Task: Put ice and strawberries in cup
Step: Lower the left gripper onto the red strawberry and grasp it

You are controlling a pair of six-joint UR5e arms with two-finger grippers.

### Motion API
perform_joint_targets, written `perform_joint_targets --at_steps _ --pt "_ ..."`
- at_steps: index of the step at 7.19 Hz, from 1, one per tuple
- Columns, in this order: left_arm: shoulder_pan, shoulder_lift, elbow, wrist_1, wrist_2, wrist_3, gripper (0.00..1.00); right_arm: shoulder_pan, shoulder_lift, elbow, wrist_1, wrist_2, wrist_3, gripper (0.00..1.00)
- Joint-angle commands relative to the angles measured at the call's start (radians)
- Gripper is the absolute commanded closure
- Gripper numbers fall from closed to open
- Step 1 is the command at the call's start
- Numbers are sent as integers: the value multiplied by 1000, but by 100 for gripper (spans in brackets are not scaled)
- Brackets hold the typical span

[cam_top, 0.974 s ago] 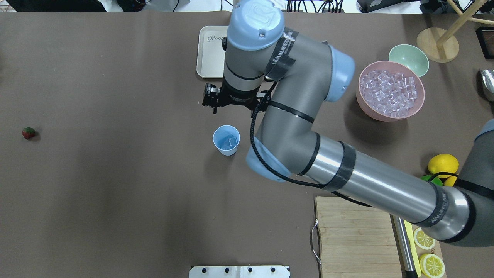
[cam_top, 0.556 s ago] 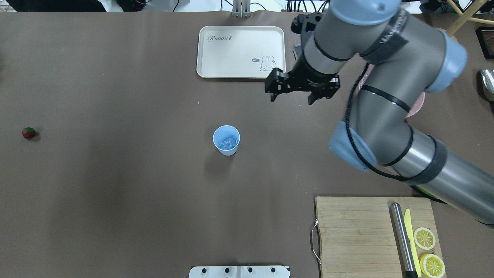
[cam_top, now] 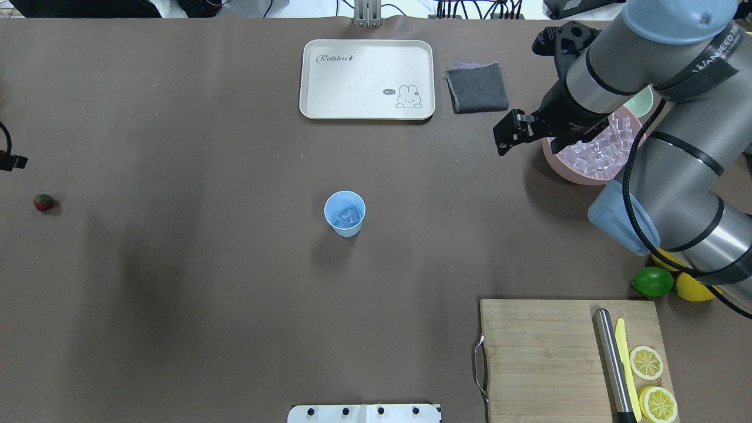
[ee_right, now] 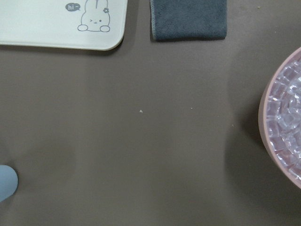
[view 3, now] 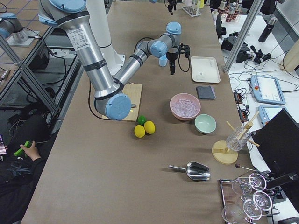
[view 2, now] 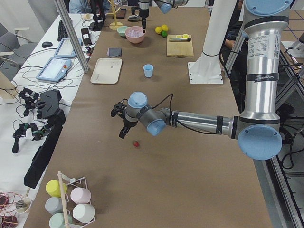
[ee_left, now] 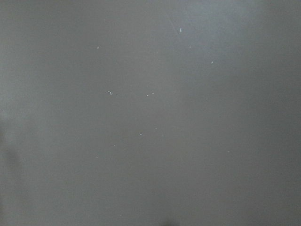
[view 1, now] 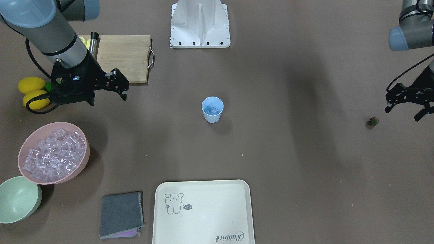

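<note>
Cup [cam_top: 345, 212] upright mid-table, seemingly a few cubes of ice [cam_top: 348, 217] inside. Strawberry [view 1: 374, 121] lies loose, far out on the left side. Left gripper [view 1: 403, 113] hovers near it, jaws wide, empty, likely lined up for the pick. Right gripper [view 1: 106, 96] spread, empty, still moving near the pink bowl [view 1: 83, 162], clear of the cup.

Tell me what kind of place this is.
Likely a robotics lab staged as a drinks station: the left arm and right arm share one table, tablets line a side bench, ice fills a pink bowl.
</note>
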Motion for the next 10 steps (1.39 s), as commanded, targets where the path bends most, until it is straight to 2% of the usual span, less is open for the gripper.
perform_joint_targets --at_steps 1,2,6,7,10 --pt "54 4 160 -197 28 -20 1 2 -27 -2 34 -2 -1 0" --pt "65 -10 232 -285 27 -44 1 2 -27 -2 34 -2 2 0" --pt "123 -18 241 -295 27 -73 4 2 -27 -7 34 -4 1 0" --pt "135 -16 239 -295 27 -73 7 2 -27 -8 34 -4 2 0" --pt "140 -14 248 -315 28 -64 58 -1 -25 -10 34 -7 5 0"
